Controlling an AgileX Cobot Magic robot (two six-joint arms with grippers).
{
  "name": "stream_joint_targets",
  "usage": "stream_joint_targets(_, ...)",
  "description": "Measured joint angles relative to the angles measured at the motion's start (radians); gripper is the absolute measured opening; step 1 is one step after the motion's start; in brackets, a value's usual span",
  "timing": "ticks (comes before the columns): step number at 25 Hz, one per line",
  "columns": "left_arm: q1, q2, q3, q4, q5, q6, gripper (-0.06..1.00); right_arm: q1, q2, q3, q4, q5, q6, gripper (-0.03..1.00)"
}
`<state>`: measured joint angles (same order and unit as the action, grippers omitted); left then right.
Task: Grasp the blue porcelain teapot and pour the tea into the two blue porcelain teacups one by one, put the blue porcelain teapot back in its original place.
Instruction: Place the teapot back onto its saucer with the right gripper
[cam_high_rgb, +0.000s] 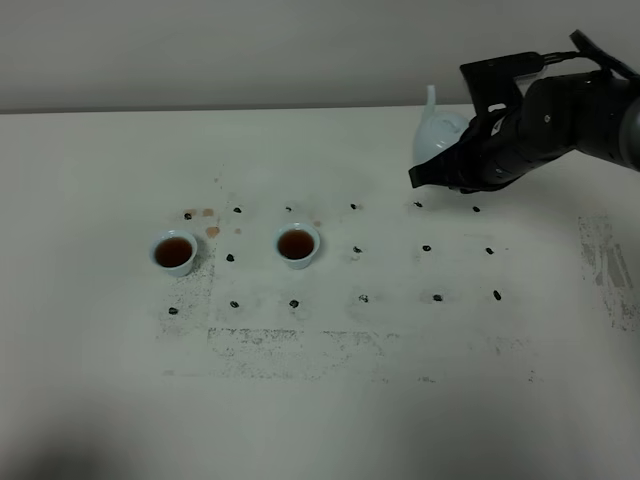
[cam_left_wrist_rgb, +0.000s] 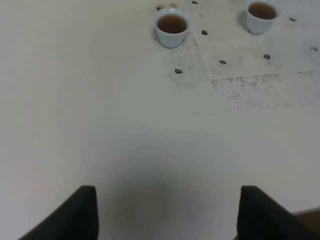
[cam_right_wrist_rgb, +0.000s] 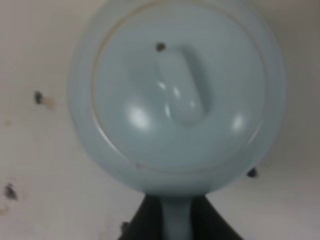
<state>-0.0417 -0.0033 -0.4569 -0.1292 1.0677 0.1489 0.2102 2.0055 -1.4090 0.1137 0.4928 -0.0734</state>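
Reading the scene from left to right, as judged from how things lie:
Left gripper (cam_left_wrist_rgb: 165, 210): two dark fingers stand wide apart over bare tabletop in the left wrist view, released and holding nothing; it is not seen in the high view.
Left cup (cam_high_rgb: 174, 251): upright on the white table (cam_high_rgb: 320, 420), filled with reddish-brown tea (cam_high_rgb: 174, 252); a few brownish drips lie on the table just behind it.
Right cup (cam_high_rgb: 297, 245): upright, well apart from its twin, also holding tea. Both pours look done.
Dot marks (cam_high_rgb: 357, 249): small dark spots in rows across the table, between the cups and the teapot.
Blue porcelain teapot (cam_high_rgb: 437, 135): far right rear of the table, spout up, lid (cam_right_wrist_rgb: 180, 85) on, partly hidden behind the arm.
Right gripper (cam_high_rgb: 452, 172): clenched on the teapot's handle (cam_right_wrist_rgb: 175, 220), which passes between its dark fingers in the wrist view.
Contact with table: cannot tell whether the pot rests on it or hangs just above.
Left to do: probably only setting the teapot down, letting go and retreating.
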Motion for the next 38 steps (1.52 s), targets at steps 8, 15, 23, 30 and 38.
stream_joint_targets(8,0.000,0.000,0.000,0.000,0.000,0.000,0.60,0.080,0.072,-0.085,0.052,0.023,-0.042,0.08)
stream_joint_targets(15,0.000,0.000,0.000,0.000,0.000,0.000,0.60,0.134,0.081,-0.086,0.062,0.038,-0.044,0.08)
stream_joint_targets(23,0.000,0.000,0.000,0.000,0.000,0.000,0.60,0.160,0.135,-0.088,0.063,0.013,-0.045,0.08)
stream_joint_targets(30,0.000,0.000,0.000,0.000,0.000,0.000,0.60,0.160,0.168,-0.088,0.063,-0.036,-0.045,0.08)
stream_joint_targets(38,0.000,0.000,0.000,0.000,0.000,0.000,0.60,0.160,0.170,-0.088,0.063,-0.043,-0.045,0.08)
